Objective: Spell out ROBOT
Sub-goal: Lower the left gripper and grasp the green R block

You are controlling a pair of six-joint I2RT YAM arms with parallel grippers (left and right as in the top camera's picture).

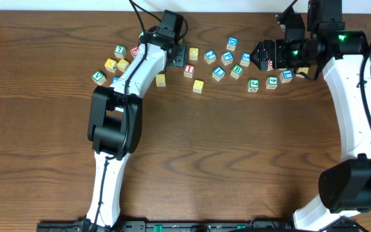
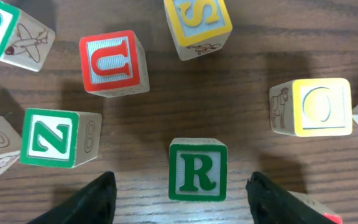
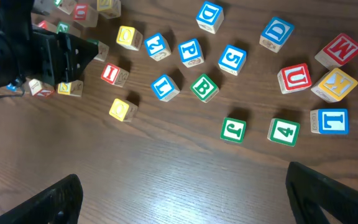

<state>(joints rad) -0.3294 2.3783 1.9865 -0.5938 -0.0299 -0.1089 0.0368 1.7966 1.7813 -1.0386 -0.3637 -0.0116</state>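
The green-framed R cube (image 2: 197, 169) sits flat on the table between the fingers of my left gripper (image 2: 182, 202). The jaws are open, with a bare gap on each side of the cube. A yellow-framed O cube (image 2: 321, 107) lies to its right. In the overhead view the left gripper (image 1: 178, 55) hangs over the left part of the cube scatter and hides the R. My right gripper (image 3: 185, 199) is open over bare wood with nothing between its fingers. Beyond it lie the green B cube (image 3: 204, 87), yellow-faced cubes (image 3: 122, 109) (image 3: 129, 37) and a blue-framed cube (image 3: 330, 121).
Close around the R stand a red U cube (image 2: 112, 61), a green Z cube (image 2: 51, 137) and a yellow S cube (image 2: 197, 18). Several other letter and number cubes spread along the table's far side (image 1: 237, 64). The right gripper (image 1: 255, 55) hovers at their right end.
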